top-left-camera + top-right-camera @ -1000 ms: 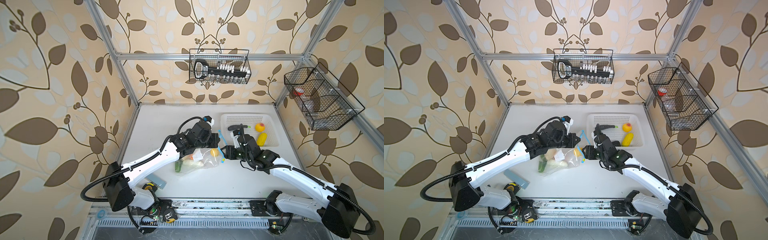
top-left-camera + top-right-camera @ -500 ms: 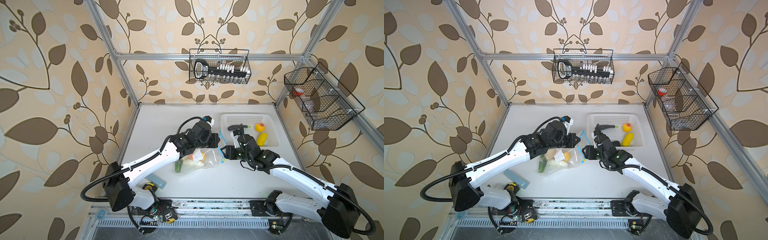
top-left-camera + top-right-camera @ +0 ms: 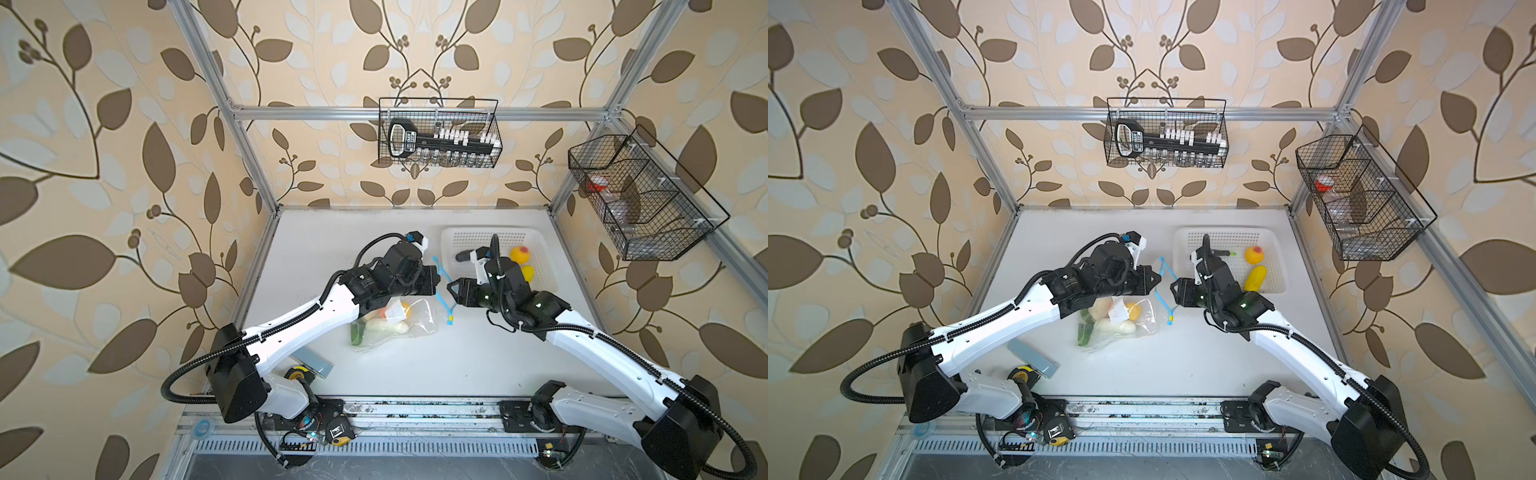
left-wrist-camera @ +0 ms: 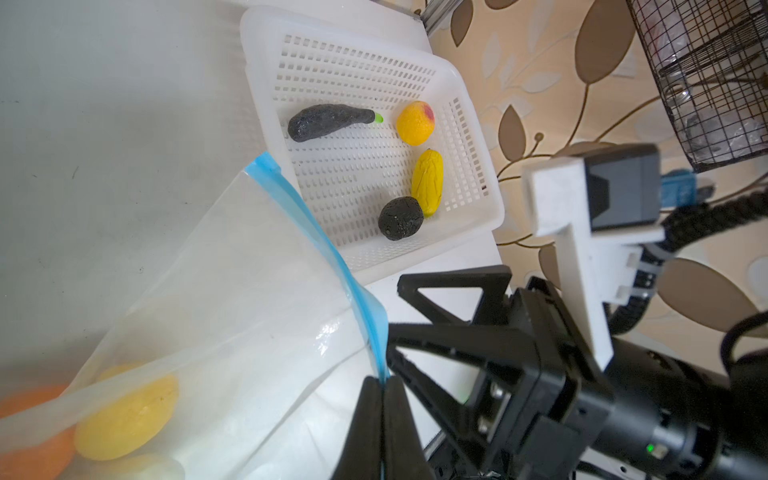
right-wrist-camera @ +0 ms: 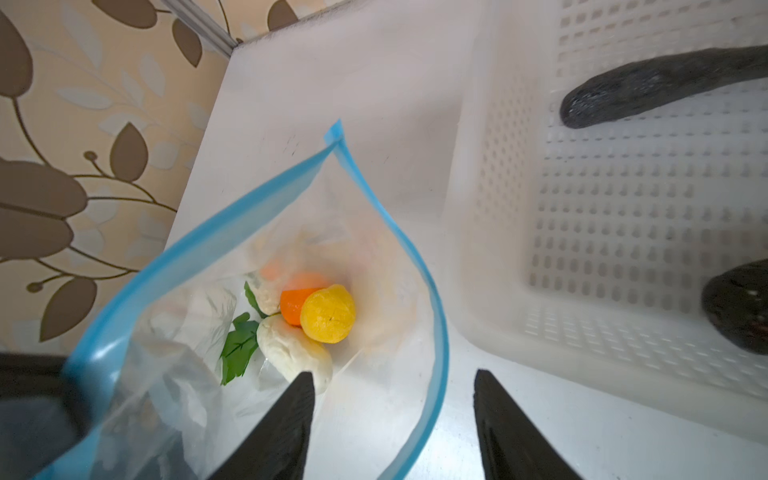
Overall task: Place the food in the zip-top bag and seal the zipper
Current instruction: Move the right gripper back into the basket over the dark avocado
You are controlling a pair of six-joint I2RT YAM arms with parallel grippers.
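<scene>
The bag (image 3: 422,320) lies mid-table, mouth open toward 3 o'clock, holding a lemon (image 5: 328,313), orange (image 5: 293,305), greens (image 5: 239,345) and a pale vegetable (image 5: 291,353). At its 1 o'clock the left gripper (image 4: 381,380) is pinched tight on the zipper (image 4: 324,245). At 2 o'clock the right gripper (image 5: 392,376) stands half-wide and empty, one finger over the mouth, one outside. Beyond, on the same bearing, the basket (image 3: 453,239) holds a peach (image 3: 520,254), corn (image 3: 527,272) and two dark pieces (image 4: 328,121).
</scene>
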